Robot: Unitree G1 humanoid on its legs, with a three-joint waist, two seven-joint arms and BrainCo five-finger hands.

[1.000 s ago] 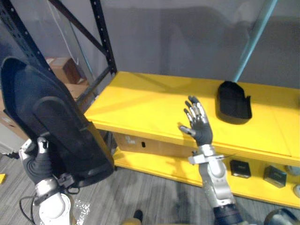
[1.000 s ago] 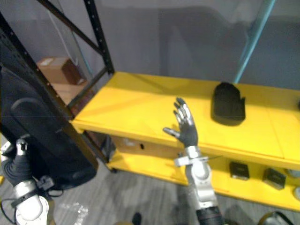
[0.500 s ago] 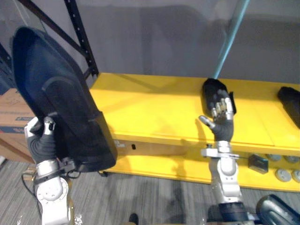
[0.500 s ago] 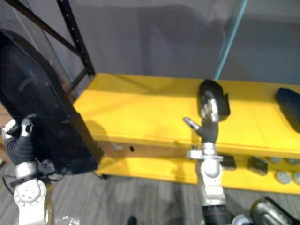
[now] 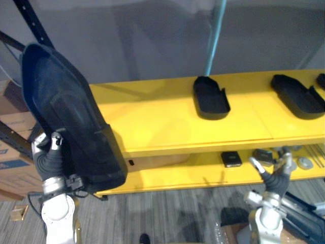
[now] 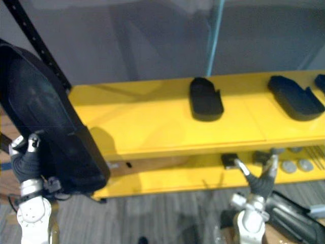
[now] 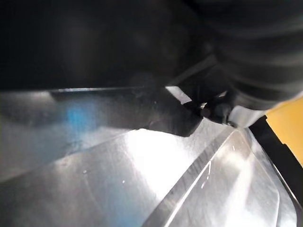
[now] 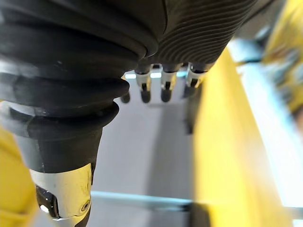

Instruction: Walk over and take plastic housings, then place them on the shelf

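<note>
Black plastic housing [image 5: 66,112], left eye view: tilted upright, its lower edge pinched by the thumb of the left hand [image 5: 48,162]; past it a second housing [image 5: 210,96] lies on the yellow shelf [image 5: 152,127]. Right eye view: right hand [image 6: 260,185] low, spread wide, empty. Right wrist view: fingers [image 8: 144,86] straight.

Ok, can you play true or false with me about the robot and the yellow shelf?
1. The left hand holds a big black housing. True.
2. The shelf is red. False: it is yellow.
3. Other black housings lie on the shelf's top board. True.
4. The right hand grips a housing. False: it is empty, with its fingers open, low down in front of the shelf's lower board.
</note>
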